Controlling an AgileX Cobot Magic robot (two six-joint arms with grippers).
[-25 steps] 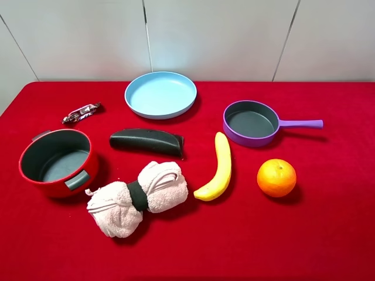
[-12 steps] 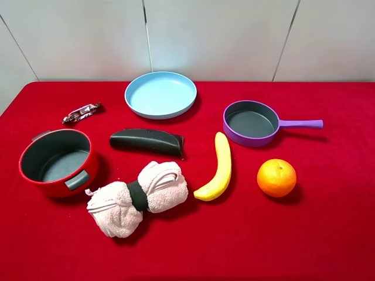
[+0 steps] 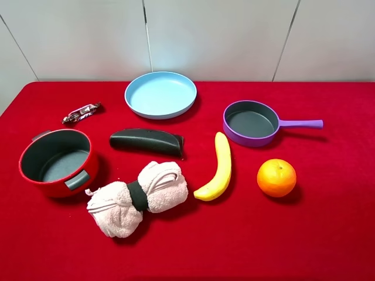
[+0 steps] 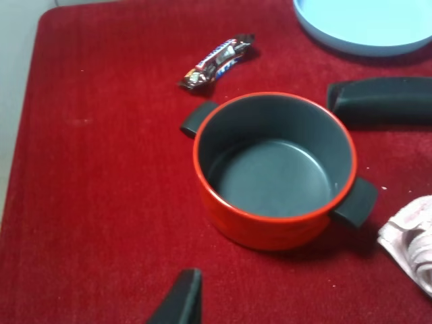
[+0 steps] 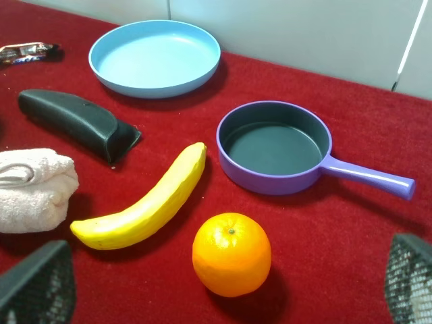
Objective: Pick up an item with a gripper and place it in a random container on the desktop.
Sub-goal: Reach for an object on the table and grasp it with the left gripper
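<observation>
Since nothing has shifted in the last second, the pick is unstarted: the right hand (image 5: 221,280) is partly open, the left hand (image 4: 181,302) shows one finger, so I cannot tell whether it is open. The towel bundle (image 3: 137,198) lies beside the red pot (image 3: 58,186), bare desk (image 3: 234,246) before it; the blue plate (image 3: 161,93) sits near the far edge.

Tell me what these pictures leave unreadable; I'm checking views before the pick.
Left gripper: left wrist view, one finger shows, frame edge cuts the rest; gap unseen there.
Towel bundle: both wrist views, cut by frame edges, band unseen there.
Snack wrapper: exterior high view, print too small to read.
Arms: outside the exterior high view.
</observation>
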